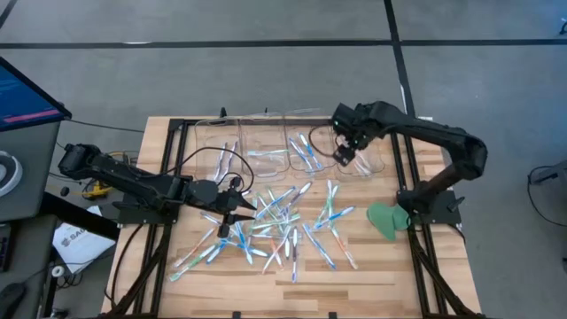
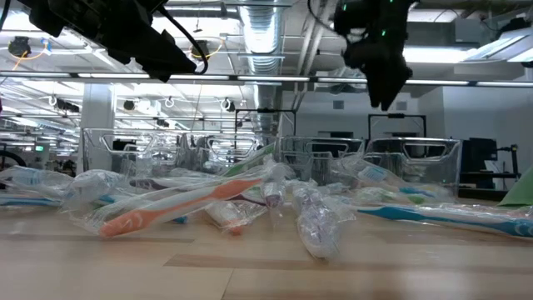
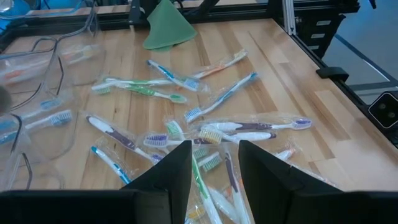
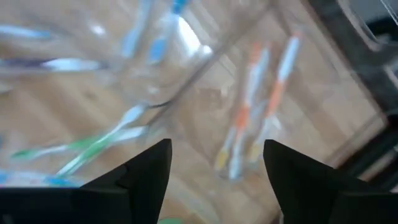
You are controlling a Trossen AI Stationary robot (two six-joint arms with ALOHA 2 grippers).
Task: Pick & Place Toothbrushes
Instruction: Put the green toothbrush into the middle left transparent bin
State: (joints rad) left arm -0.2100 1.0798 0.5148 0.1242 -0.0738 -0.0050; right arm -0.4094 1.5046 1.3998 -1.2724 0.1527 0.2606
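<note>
The right hand (image 1: 344, 152) blurs above the far-right clear bin (image 1: 365, 151), fingers spread, empty. Wrapped toothbrushes (image 1: 282, 226) lie scattered mid-bench. The left hand (image 1: 226, 213), half open, holds nothing visible.

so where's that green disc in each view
High view: green disc at the table's right edge, beside the right arm's base.
Low view: a green sliver at the far right.
Left wrist view: at the top.
Right wrist view: a sliver at the bottom edge.
Shared landmark: the toothbrush pile.
</note>
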